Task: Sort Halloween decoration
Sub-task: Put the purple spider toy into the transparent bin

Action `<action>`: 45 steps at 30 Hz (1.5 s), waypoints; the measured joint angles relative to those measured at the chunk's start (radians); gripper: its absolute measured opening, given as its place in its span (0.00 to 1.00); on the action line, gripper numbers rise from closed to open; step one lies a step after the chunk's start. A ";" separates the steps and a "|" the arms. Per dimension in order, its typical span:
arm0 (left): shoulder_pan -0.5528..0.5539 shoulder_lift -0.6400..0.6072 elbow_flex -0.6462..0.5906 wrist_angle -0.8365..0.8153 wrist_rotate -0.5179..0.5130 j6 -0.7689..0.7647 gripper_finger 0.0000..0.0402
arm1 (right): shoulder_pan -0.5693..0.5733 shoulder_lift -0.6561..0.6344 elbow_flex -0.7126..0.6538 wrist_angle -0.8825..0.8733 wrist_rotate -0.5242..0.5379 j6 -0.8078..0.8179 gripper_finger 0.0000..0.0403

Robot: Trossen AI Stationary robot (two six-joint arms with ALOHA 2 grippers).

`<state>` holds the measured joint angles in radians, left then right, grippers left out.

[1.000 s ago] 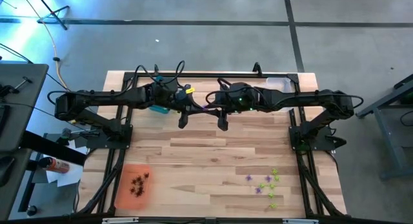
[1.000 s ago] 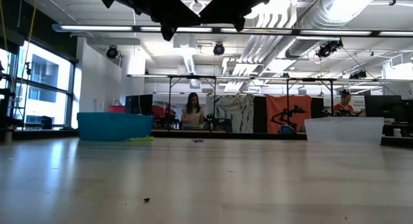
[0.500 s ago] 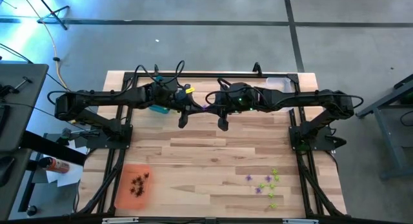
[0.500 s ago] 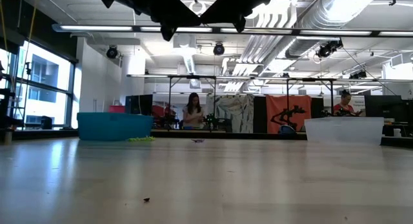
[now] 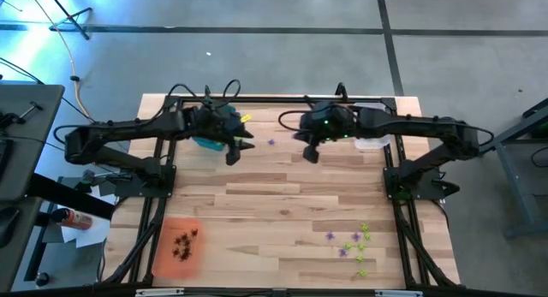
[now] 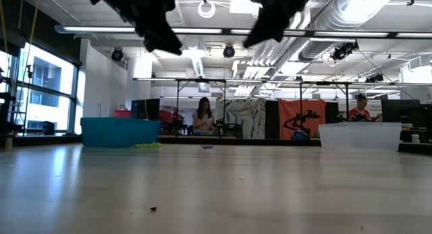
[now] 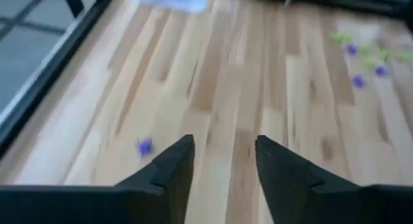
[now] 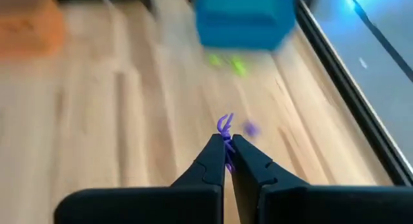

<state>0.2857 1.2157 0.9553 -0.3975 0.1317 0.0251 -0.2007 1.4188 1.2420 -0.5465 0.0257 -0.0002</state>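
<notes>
The right end effector (image 8: pixel 226 153) pinches a spiky purple trinket (image 8: pixel 225 126) above the wood-plank table (image 8: pixel 129 121); the left end effector (image 7: pixel 222 162) gapes empty.

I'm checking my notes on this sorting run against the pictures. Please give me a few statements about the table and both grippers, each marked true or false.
1. The right gripper is shut on a purple trinket. True.
2. The left gripper is holding a green trinket. False: its fingers are open and hold nothing.
3. Dark trinkets lie in the orange tray. True.
4. The teal tray sits at the table's near edge beside the orange one. False: it is at the far edge, by the left gripper.
</notes>
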 joint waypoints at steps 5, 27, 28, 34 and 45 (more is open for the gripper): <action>0.002 -0.073 -0.189 0.121 0.017 -0.127 0.44 | -0.074 -0.105 -0.172 -0.058 0.040 0.082 0.00; -0.049 -0.185 -0.500 0.704 -0.130 -0.497 0.45 | -0.636 -0.162 -0.574 -0.140 0.295 0.735 0.00; -0.049 -0.185 -0.500 0.707 -0.130 -0.506 0.45 | -0.644 -0.140 -0.574 -0.121 0.291 0.737 0.00; -0.051 -0.185 -0.500 0.710 -0.129 -0.542 0.45 | -0.671 -0.042 -0.574 -0.040 0.288 0.764 0.01; -0.052 -0.185 -0.500 0.710 -0.117 -0.564 0.45 | -0.672 -0.021 -0.574 -0.039 0.285 0.759 0.13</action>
<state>0.2337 1.0309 0.4549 0.3126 0.0145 -0.5392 -0.8730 1.3979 0.6685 -0.5858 0.3111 0.7586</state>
